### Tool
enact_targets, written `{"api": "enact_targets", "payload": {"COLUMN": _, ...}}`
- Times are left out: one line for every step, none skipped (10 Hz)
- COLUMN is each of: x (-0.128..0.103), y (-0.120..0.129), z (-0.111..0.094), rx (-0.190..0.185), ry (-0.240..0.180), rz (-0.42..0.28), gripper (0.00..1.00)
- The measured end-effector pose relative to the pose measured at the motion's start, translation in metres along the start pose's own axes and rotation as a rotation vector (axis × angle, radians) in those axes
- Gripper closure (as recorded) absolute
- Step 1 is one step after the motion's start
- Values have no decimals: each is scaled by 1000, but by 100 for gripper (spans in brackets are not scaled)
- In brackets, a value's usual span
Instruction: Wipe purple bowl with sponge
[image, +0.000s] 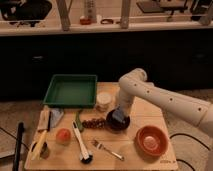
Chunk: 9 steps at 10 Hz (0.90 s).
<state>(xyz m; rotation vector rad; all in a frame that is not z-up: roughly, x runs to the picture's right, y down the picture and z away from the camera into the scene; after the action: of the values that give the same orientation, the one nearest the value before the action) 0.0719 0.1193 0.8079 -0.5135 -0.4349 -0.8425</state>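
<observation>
The purple bowl, small and near-black, sits on the wooden table near its middle. My gripper reaches down from the white arm over the bowl. At its tip is a small light-blue block, the sponge, which hangs above the bowl. The gripper looks shut on it.
An orange-red bowl stands front right. A white cup and a green tray are behind the purple bowl. A pale cloth, an orange fruit, a brush and a fork lie to the left and front.
</observation>
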Motion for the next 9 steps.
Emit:
{"api": "enact_targets", "payload": {"x": -5, "y": -7, "z": 4, "rx": -5, "ry": -7, "rz": -15, "gripper": 100}}
{"api": "enact_targets", "payload": {"x": -11, "y": -12, "z": 7, "rx": -12, "ry": -16, "rz": -34, "gripper": 100}}
{"api": "enact_targets", "payload": {"x": -22, "y": -22, "z": 12, "rx": -12, "ry": -30, "rz": -72, "gripper": 100}}
{"api": "enact_targets", "payload": {"x": -31, "y": -23, "z": 14, "rx": -13, "ry": -43, "rz": -96, "gripper": 100}}
{"api": "enact_targets", "payload": {"x": -39, "y": -20, "z": 15, "rx": -17, "ry": -53, "rz": -109, "gripper": 100}}
{"api": "enact_targets", "payload": {"x": -51, "y": -10, "z": 14, "rx": -16, "ry": -69, "rz": -128, "gripper": 100}}
{"api": "enact_targets", "payload": {"x": -61, "y": 2, "z": 11, "rx": -14, "ry": -78, "rz": -133, "gripper": 100}}
{"api": "enact_targets", "payload": {"x": -64, "y": 16, "z": 7, "rx": -14, "ry": -81, "rz": -130, "gripper": 100}}
{"api": "enact_targets", "payload": {"x": -63, "y": 29, "z": 4, "rx": -16, "ry": -81, "rz": -122, "gripper": 100}}
